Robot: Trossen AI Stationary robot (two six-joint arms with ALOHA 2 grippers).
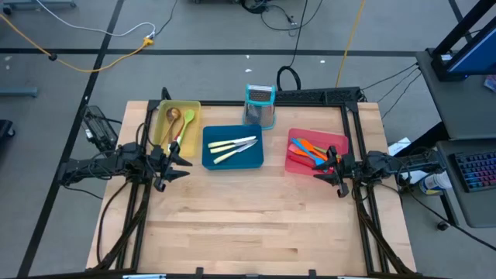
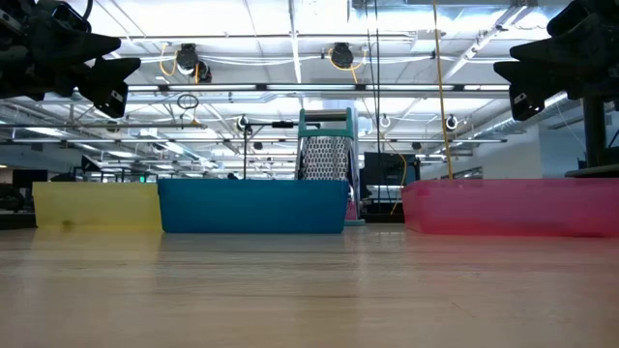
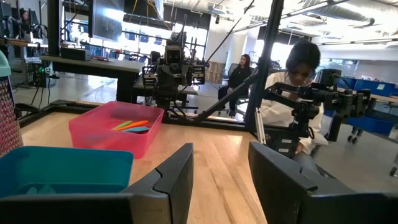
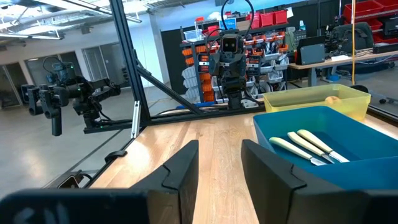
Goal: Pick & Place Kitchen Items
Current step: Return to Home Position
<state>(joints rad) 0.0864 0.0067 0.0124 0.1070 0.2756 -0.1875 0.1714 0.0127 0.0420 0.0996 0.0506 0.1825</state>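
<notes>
The utensils lie in three trays at the table's far side. The yellow tray [image 1: 177,124] holds a wooden spoon [image 1: 172,116], a green spoon [image 1: 188,118] and a red one. The blue tray [image 1: 232,147] holds cream-handled knives [image 4: 308,146]. The red tray [image 1: 315,151] holds orange and blue spatulas [image 3: 132,126]. My left gripper [image 1: 183,163] is open and empty, raised at the table's left edge beside the yellow tray. My right gripper [image 1: 325,172] is open and empty, raised at the right edge beside the red tray.
A metal grater with a teal top [image 1: 260,105] stands behind the blue tray. The bare wooden table [image 1: 248,225] stretches toward its near edge. People sit in the room beyond the table [image 3: 292,87].
</notes>
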